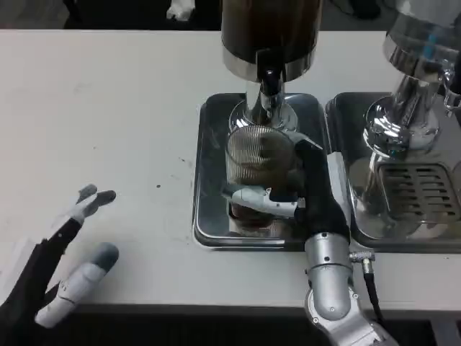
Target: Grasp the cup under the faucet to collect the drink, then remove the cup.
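A: Where does the job stand?

B: The right hand [288, 193] is wrapped around the ribbed clear glass cup [258, 164], which stands on the shiny steel drip tray [209, 180] directly under the black faucet [269, 81] of the dark drink dispenser [270, 32].

A: Filled?

B: Brown liquid shows inside, so collecting seems underway or finished. Removing the cup remains.

A: The other hand?

B: The left hand [61, 270] hovers above the white table [101, 108], fingers spread, holding nothing.
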Robot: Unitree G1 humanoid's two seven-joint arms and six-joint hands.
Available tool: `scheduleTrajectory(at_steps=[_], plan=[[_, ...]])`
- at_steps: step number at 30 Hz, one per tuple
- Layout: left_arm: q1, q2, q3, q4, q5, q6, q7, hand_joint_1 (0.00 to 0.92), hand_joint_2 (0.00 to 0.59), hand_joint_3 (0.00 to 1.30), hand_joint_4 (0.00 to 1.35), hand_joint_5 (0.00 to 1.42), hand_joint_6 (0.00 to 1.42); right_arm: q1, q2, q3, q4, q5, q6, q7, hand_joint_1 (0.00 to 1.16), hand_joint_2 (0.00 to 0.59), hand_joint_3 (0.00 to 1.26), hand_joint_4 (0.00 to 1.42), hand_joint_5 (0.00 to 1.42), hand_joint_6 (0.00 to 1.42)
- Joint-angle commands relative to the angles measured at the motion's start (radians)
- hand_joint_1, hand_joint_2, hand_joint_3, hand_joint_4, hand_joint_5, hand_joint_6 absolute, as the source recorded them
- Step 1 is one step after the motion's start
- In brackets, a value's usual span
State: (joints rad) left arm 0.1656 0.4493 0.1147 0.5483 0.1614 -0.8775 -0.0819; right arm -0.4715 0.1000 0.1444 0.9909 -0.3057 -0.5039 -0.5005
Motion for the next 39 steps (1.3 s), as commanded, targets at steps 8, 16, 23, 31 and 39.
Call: scheduleTrajectory(at_steps=[8,16,23,31,39], plan=[[0.001,-0.004,-0.004,-0.002,-0.012,0.006,-0.003,0.000,0.136,0.18,0.00,0.10,0.02,0.016,-0.003,0.005,-0.016,-0.028,-0.032,-0.050,1.16,0.089,0.76,0.82,0.86,1.13],[-0.011,-0.006,-0.012,0.006,-0.010,0.006,-0.005,0.000,0.136,0.18,0.00,0.10,0.02,0.025,-0.008,0.003,-0.033,-0.029,-0.034,-0.066,1.15,0.087,0.78,0.83,0.87,1.17],[-0.026,-0.013,-0.023,0.020,-0.008,0.002,-0.006,0.000,0.136,0.18,0.00,0.10,0.02,0.061,-0.028,0.035,-0.127,-0.083,-0.001,-0.085,1.13,0.079,0.78,0.85,0.88,1.19],[-0.036,-0.019,-0.032,0.036,0.002,-0.004,-0.005,0.000,0.136,0.18,0.00,0.10,0.02,0.113,-0.040,0.033,-0.237,-0.080,0.046,-0.047,1.10,0.085,0.79,0.85,0.88,1.22],[-0.039,-0.012,-0.038,0.032,0.020,-0.010,0.003,0.000,0.138,0.18,0.00,0.10,0.02,0.198,-0.054,0.035,-0.383,-0.084,0.112,-0.002,1.08,0.104,0.79,0.85,0.89,1.24]])
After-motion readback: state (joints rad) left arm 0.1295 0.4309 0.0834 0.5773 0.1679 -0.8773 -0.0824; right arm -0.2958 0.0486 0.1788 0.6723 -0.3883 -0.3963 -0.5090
